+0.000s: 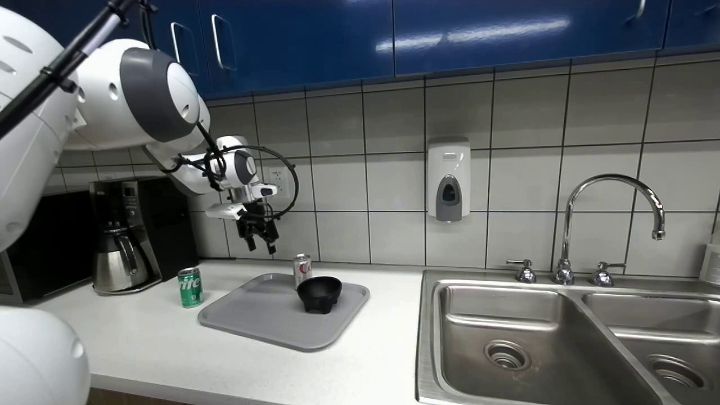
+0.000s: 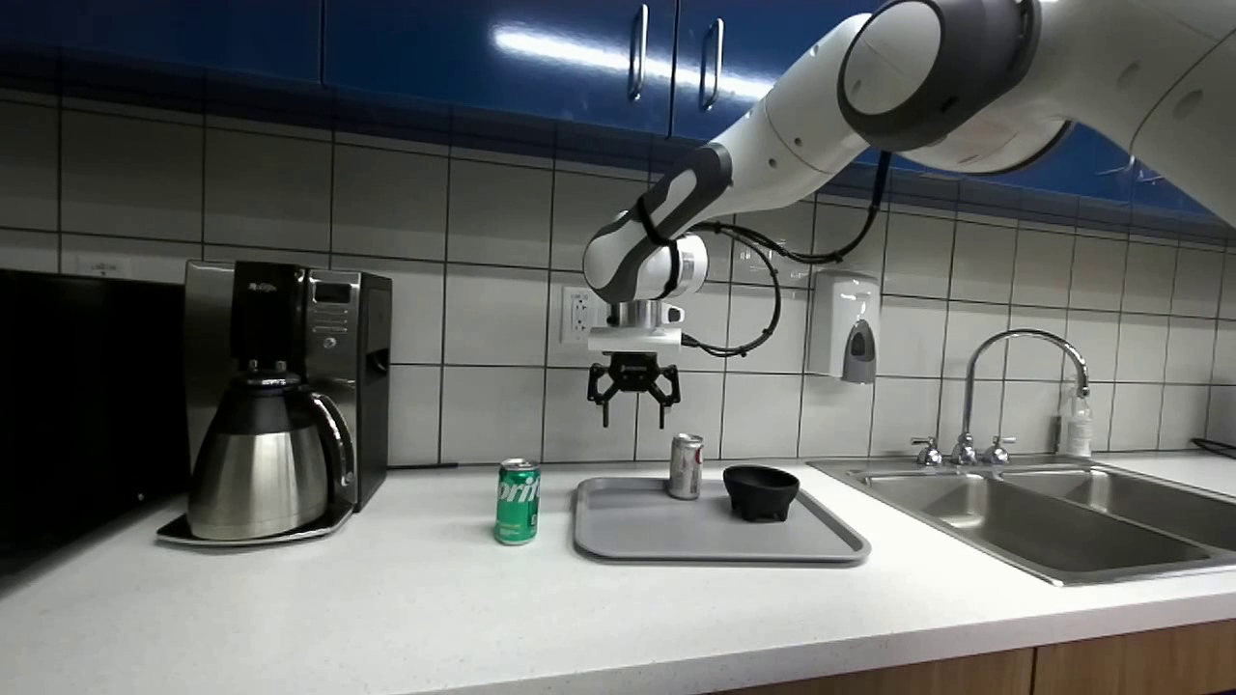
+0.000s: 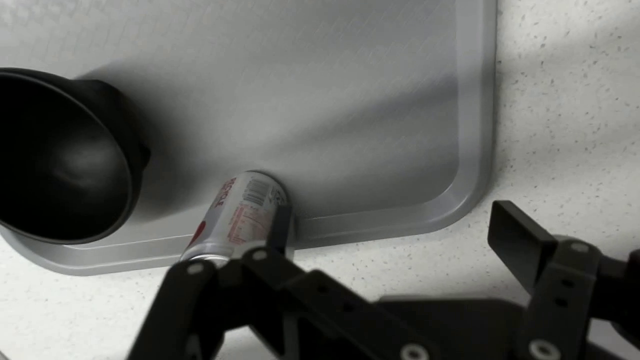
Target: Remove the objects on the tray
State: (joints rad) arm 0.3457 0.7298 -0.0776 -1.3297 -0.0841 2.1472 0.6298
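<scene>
Hovering gripper (image 2: 633, 419): jaws spread, above the counter (image 2: 386, 618)
Green can (image 2: 518, 502): on the counter, beside the tray (image 2: 657, 541)
Silver can (image 2: 686, 468): upright on the tray
Bowl (image 2: 761, 494): also on the tray, near that can

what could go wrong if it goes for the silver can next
In the wrist view a finger of the open gripper overlaps the silver can, so coming straight down might knock it over.
The black bowl stands near that can on the tray, so a sideways sweep could bump it.
The green can stands beside the tray, so setting things down there may hit it.
</scene>
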